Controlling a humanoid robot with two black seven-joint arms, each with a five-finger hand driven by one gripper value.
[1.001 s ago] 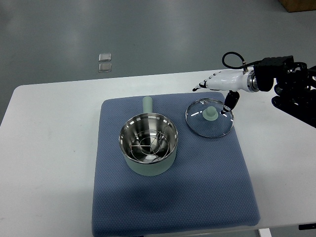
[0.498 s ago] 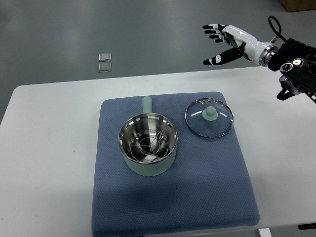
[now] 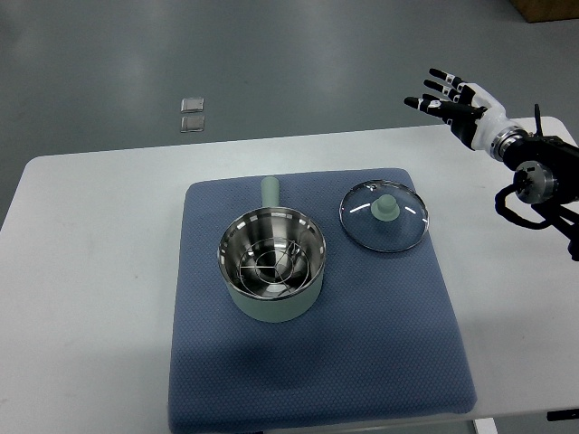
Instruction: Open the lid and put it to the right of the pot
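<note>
A pale green pot (image 3: pixel 271 264) with a steel inside and a wire rack in it stands uncovered on the blue mat (image 3: pixel 317 362), its handle pointing away from me. The glass lid (image 3: pixel 384 216) with a green knob lies flat on the mat just right of the pot. My right hand (image 3: pixel 445 96) is raised well above and beyond the table's far right edge, fingers spread and holding nothing. It is far from the lid. No left arm shows.
The white table (image 3: pixel 90 271) carries the mat in its middle. Two small clear squares (image 3: pixel 192 114) lie on the grey floor beyond the table. The right forearm with its black cabling (image 3: pixel 543 185) hangs over the table's right edge.
The right hand left the lid on the mat, rose and drew back to the upper right. Over the last half second it moved further right and turned its fingers upward.
</note>
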